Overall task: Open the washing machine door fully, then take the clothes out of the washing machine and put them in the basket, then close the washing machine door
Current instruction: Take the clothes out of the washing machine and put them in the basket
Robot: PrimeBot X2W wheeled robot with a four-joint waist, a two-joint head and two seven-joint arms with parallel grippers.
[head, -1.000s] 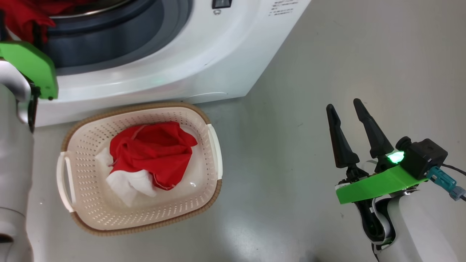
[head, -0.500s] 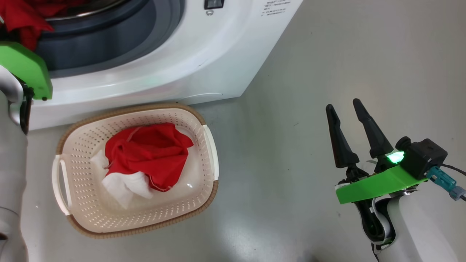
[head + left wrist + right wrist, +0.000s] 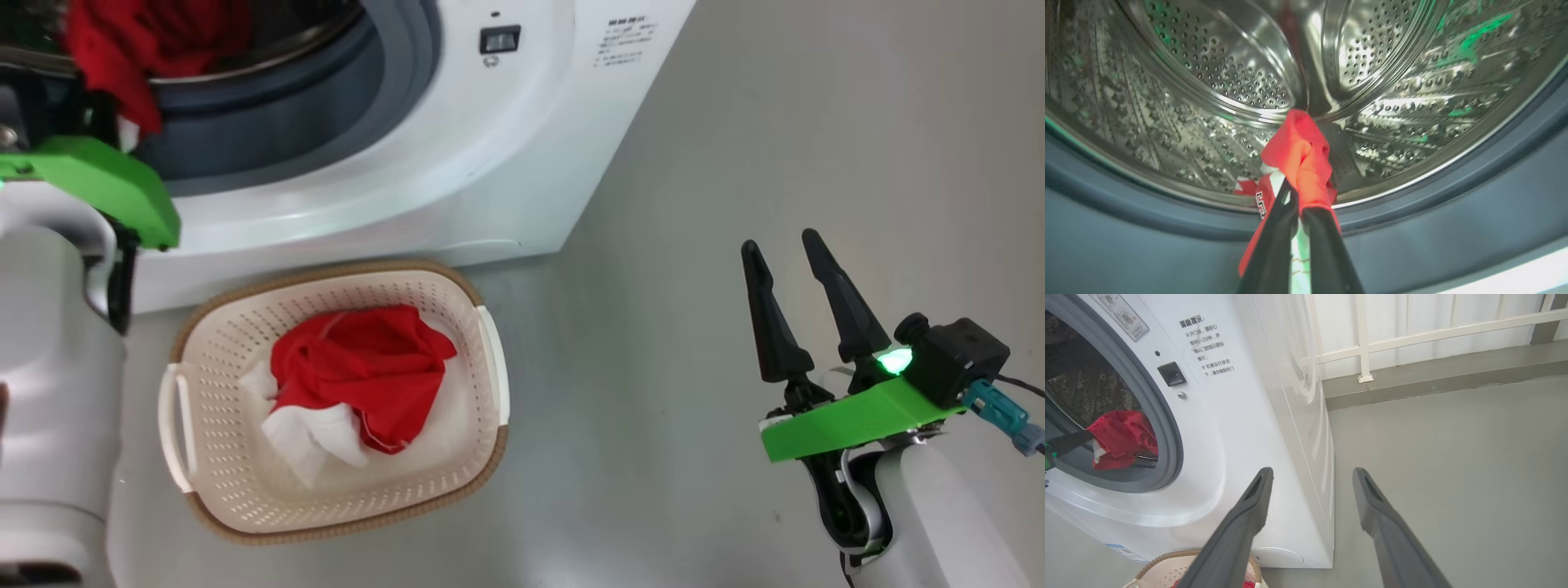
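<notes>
clothes (image 3: 367, 359) red, white trim | basket (image 3: 233, 465) cream, perforated | washing machine (image 3: 522, 163) white

Washing machine (image 3: 457, 163): drum and upper front cut off by the head view's top edge. Printed notice (image 3: 624, 41) on its front: readable in the right wrist view.
Basket (image 3: 1161, 557): cut by the right wrist view's bottom edge, partly behind one finger of the right gripper (image 3: 1310, 475).
Left gripper (image 3: 1297, 200): fingertips buried in the red garment (image 3: 1298, 147); lettering on the cloth unreadable.
</notes>
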